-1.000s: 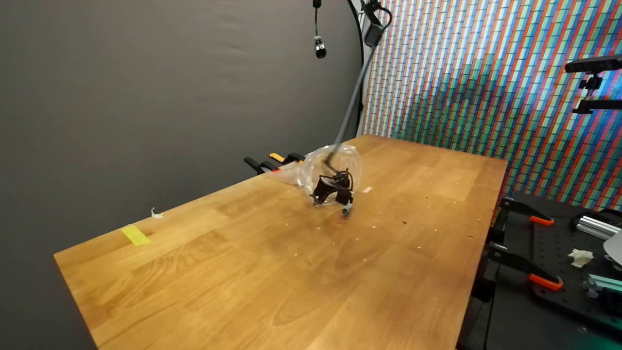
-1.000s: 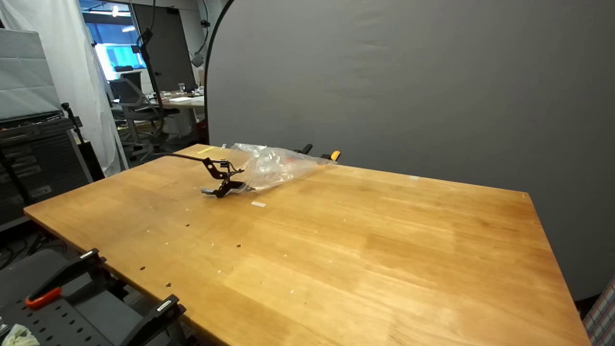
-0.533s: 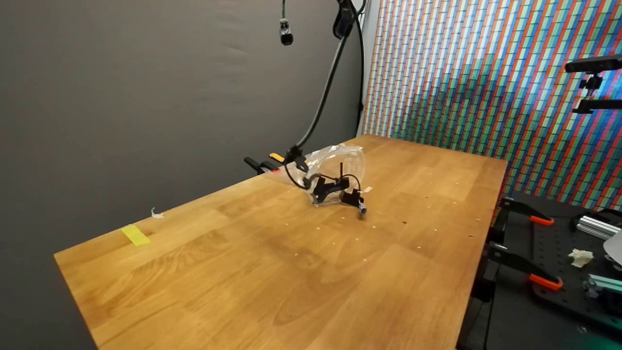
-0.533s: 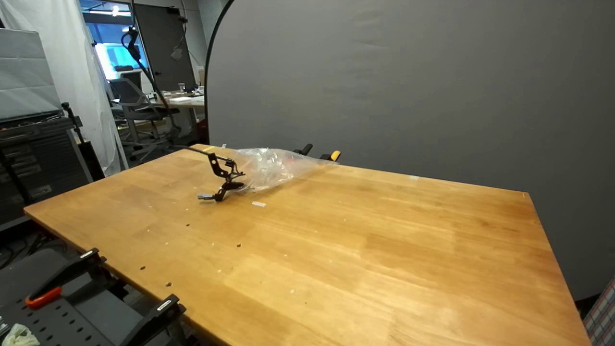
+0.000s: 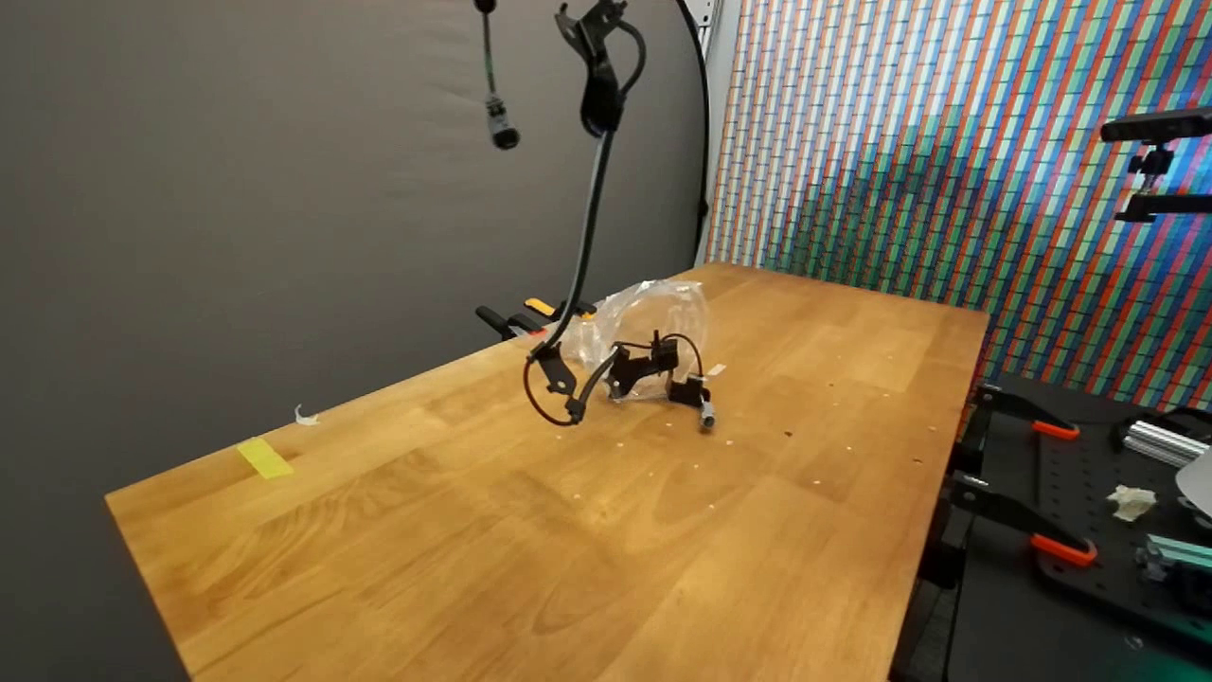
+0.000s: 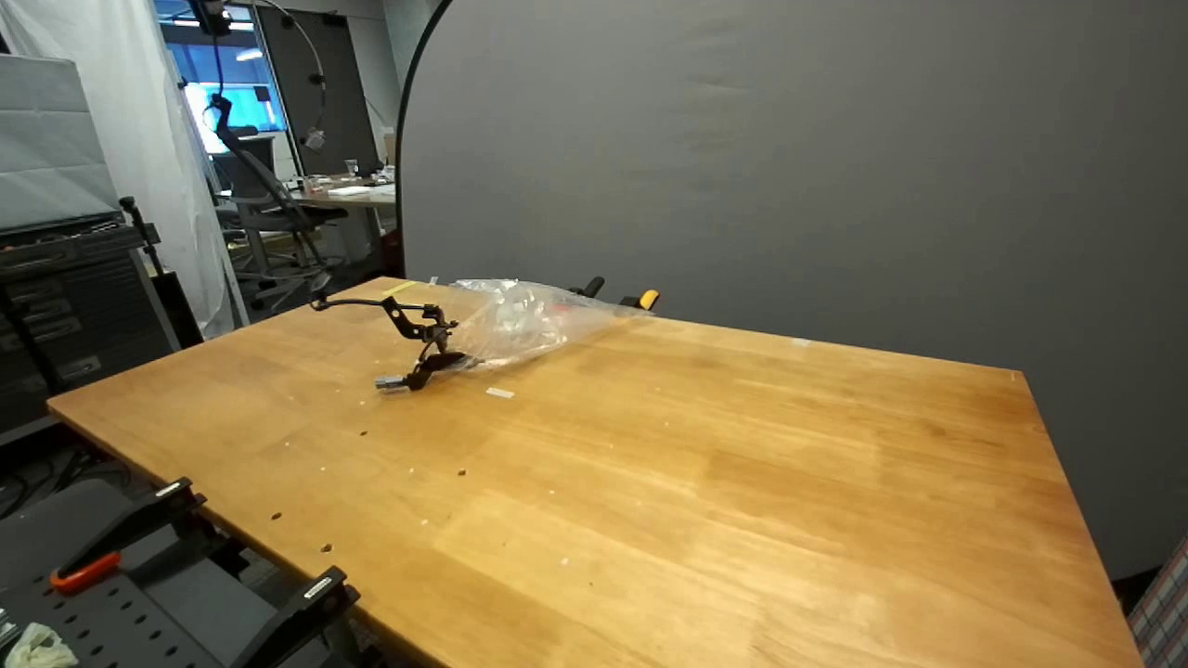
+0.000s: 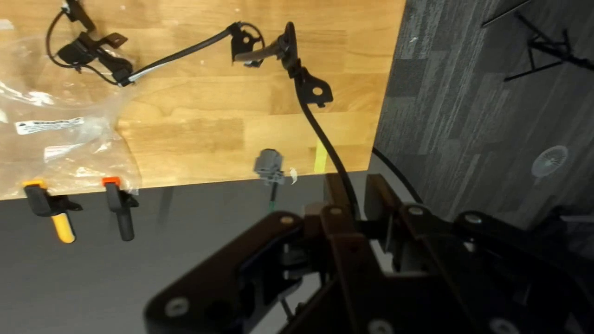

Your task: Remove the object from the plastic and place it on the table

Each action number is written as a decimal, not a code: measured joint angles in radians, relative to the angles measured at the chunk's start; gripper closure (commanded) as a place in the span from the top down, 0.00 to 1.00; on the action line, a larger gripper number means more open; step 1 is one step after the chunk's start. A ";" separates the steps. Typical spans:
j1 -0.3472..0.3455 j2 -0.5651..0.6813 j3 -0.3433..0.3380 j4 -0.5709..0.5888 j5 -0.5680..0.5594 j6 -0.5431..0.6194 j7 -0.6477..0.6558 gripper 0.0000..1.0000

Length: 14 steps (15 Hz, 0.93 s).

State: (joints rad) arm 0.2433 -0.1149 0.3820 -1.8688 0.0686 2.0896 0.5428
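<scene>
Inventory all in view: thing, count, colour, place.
Wiring harness: one, black, grey connectors, from above to bag
Plastic bag: one, clear, on table
Table: one, brown, centre
Tape: one, yellow, near corner
Scraps: several, white, on table
Handled clamps: two, black with yellow/orange, by bag
Bar clamps: two, black with orange, opposite edge
Perforated plate: one, black, beside table
Camera: one, black, beside table
Backdrop: one, grey, behind table
Patterned sheet: one, multicolour, beyond table
Curtain: one, white, background
Drawer cabinet: one, dark, background
Desk: one, pale, background
Chair: at least one, dark, by desk
Carpet: one, grey, beyond table
Gripper: one, black, wrist view, apparently shut on harness
</scene>
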 measured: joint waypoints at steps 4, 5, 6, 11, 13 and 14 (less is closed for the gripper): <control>0.068 0.054 0.051 0.069 -0.018 0.025 0.080 0.05; 0.082 0.064 0.059 0.087 -0.030 0.030 0.102 0.05; 0.095 0.073 0.065 0.104 -0.047 0.039 0.122 0.05; 0.127 0.106 0.067 0.144 -0.131 0.086 0.185 0.05; 0.122 0.121 0.044 0.128 -0.150 0.114 0.186 0.05; 0.117 0.129 0.027 0.110 -0.154 0.132 0.185 0.05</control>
State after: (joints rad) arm 0.3605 0.0140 0.4086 -1.7588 -0.0857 2.2212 0.7276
